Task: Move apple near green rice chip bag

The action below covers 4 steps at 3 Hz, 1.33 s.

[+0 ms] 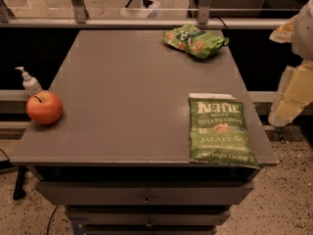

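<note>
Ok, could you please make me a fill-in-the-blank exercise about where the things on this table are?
1. In the camera view, the apple sits at the ____ edge of the table.
2. ____ green bags lie on the table: the rice chip bag and the Kettle bag.
3. The gripper hangs beyond the table's right edge, closest to the ____ bag.
4. The flavour printed low on the Kettle bag is ____.

Missing words: left; Two; Kettle; Jalapeño.
</note>
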### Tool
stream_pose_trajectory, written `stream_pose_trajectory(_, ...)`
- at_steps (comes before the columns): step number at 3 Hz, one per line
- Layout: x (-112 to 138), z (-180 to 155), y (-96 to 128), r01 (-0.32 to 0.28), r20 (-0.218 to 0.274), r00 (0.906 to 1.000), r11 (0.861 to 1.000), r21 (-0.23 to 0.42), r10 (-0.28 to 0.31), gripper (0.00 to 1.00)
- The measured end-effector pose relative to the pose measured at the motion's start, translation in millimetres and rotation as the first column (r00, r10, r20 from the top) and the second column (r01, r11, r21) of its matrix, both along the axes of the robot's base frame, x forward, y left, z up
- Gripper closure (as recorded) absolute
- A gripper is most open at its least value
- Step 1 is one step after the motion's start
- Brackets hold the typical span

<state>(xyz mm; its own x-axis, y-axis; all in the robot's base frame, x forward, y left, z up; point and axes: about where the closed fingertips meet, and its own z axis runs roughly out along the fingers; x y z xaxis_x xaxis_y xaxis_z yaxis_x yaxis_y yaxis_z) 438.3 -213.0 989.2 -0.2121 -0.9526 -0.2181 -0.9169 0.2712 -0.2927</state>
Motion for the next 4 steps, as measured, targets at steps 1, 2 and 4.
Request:
stream_pose_trajectory(1, 0.0, 0.0, 0.0, 0.0, 0.0, 1.0, 1.0, 0.0, 0.0, 0.0)
stream_pose_trajectory(2, 4.1, -13.6, 16.0, -0.016, -0.01, 0.9998, 0.998, 0.067, 0.016, 0.0)
stream_pose_trajectory(4, 38.3, -93.1, 145.8, -0.115, -0.046, 0.9869, 0.874, 0.473, 0.155, 0.0)
